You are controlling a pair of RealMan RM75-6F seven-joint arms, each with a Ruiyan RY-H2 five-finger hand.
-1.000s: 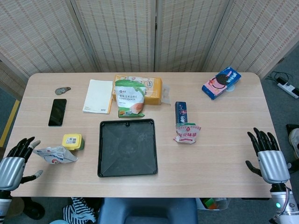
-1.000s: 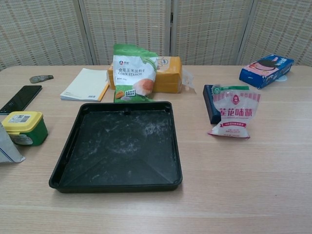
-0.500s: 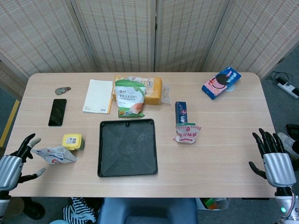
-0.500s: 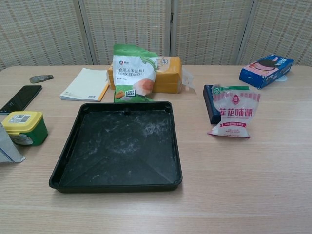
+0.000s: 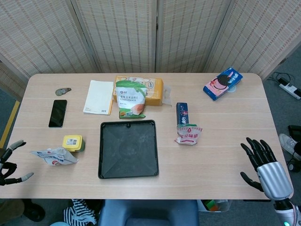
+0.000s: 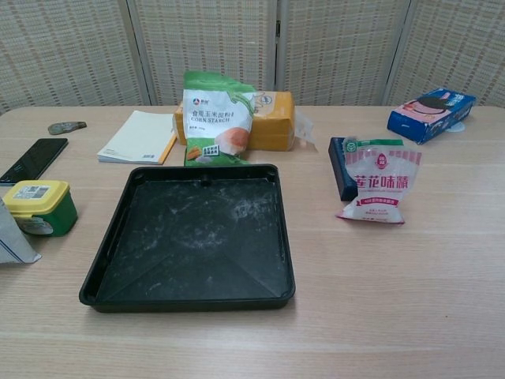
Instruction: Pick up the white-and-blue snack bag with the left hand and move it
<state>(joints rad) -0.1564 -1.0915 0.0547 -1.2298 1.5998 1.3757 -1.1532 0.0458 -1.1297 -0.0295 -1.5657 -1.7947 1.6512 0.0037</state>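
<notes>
The white-and-blue snack bag [image 5: 55, 156] stands upright on the table near its front left edge, just in front of a yellow-lidded tub; only its right corner [image 6: 13, 237] shows at the chest view's left border. My left hand [image 5: 9, 162] is at the far left edge of the head view, off the table's corner, fingers spread, apart from the bag and holding nothing. My right hand [image 5: 265, 167] hangs off the table's front right corner, fingers spread and empty. Neither hand shows in the chest view.
A black tray [image 5: 128, 149] sits mid-table. The yellow-lidded green tub [image 5: 73, 142] stands beside the bag, with a phone [image 5: 57, 113] and notebook [image 5: 99, 96] behind. A corn starch bag [image 5: 129, 99], orange box [image 5: 154, 90], pink-white bag [image 5: 188, 134], dark box [image 5: 182, 113] and cookie pack [image 5: 222, 83] lie further off.
My left hand has drawn back leftward, away from the snack bag, now mostly out of the frame. My right hand has shifted slightly left and toward the table's front edge. The bag stays put.
</notes>
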